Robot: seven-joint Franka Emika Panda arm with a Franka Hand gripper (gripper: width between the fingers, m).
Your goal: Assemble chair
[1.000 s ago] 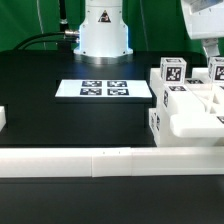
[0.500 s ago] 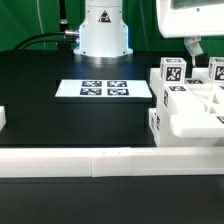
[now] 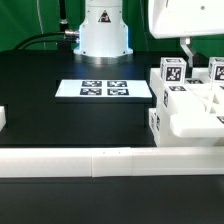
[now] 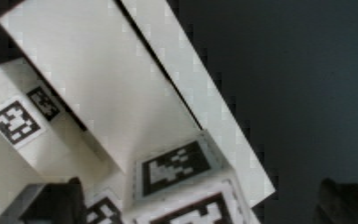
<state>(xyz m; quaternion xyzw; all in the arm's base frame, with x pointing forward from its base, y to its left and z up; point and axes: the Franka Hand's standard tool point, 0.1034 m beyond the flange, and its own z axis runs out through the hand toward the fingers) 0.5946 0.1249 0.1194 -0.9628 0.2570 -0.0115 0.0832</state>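
Observation:
The chair parts [image 3: 186,104] are glossy white blocks and panels with black-and-white tags, bunched at the exterior view's right. Two tagged posts [image 3: 172,72] stand up from the bunch. My gripper [image 3: 200,52] hangs just above the bunch's far side, with its white hand filling the top right corner. In the wrist view, long white panels [image 4: 114,95] and tagged blocks [image 4: 179,165] lie below my gripper [image 4: 194,205]. Its dark fingers [image 4: 43,203] sit far apart at the frame's edges. It is open and holds nothing.
The marker board [image 3: 105,89] lies flat mid-table. A long low white rail [image 3: 95,160] runs along the front. A small white piece [image 3: 2,118] sits at the exterior view's left edge. The robot's base [image 3: 104,30] stands at the back.
My gripper has turned at the wrist, staying in place above the chair parts. The parts have not moved.

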